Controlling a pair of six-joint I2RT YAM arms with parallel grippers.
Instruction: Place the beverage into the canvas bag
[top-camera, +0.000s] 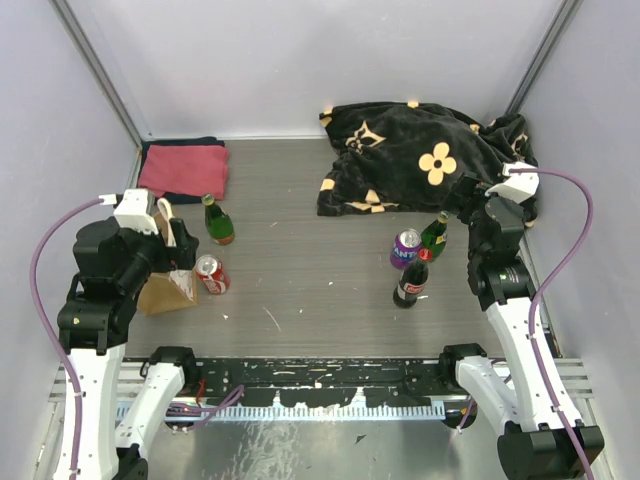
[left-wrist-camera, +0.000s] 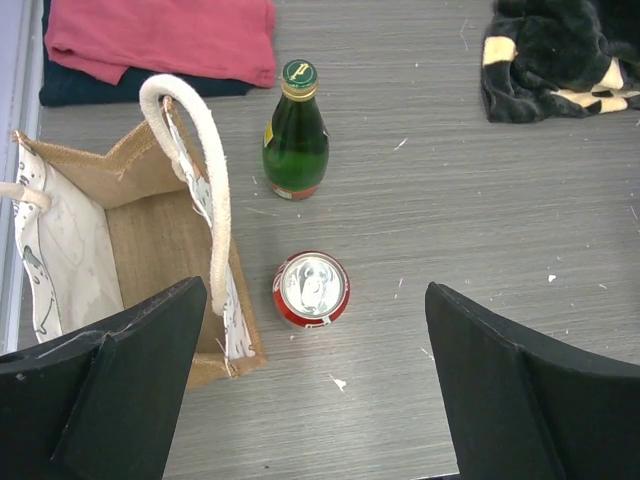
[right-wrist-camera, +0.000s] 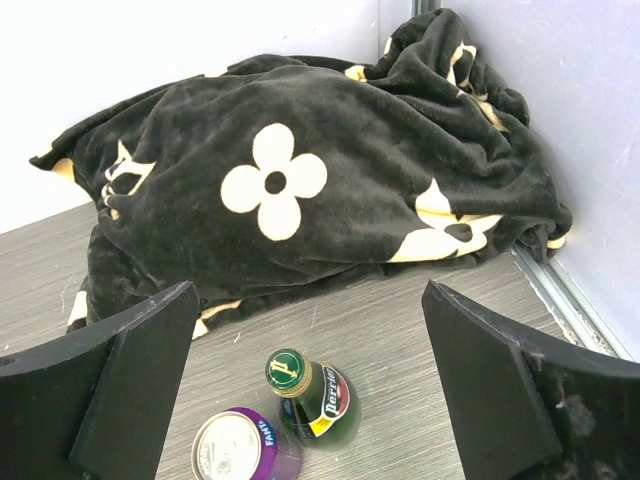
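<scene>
Left gripper (left-wrist-camera: 315, 300) hovering over red can (left-wrist-camera: 311, 289), jaws spread wide, empty; right gripper (right-wrist-camera: 308, 290) also gaping, holding nothing. Can standing just beside canvas bag (left-wrist-camera: 120, 165). Risk: descending finger snagging rope handle (left-wrist-camera: 205, 160), tipping bag. Left wrist view showing bag mouth gaping; top view mostly hiding it behind arm

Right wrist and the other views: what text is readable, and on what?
"Perrier": label of the right green bottle.
"FAN…", cut off: side of the purple can.
Red can: script too blurred.
Left green bottle: "P" on cap, label unreadable.
Dark bottle: red label too small.
</scene>
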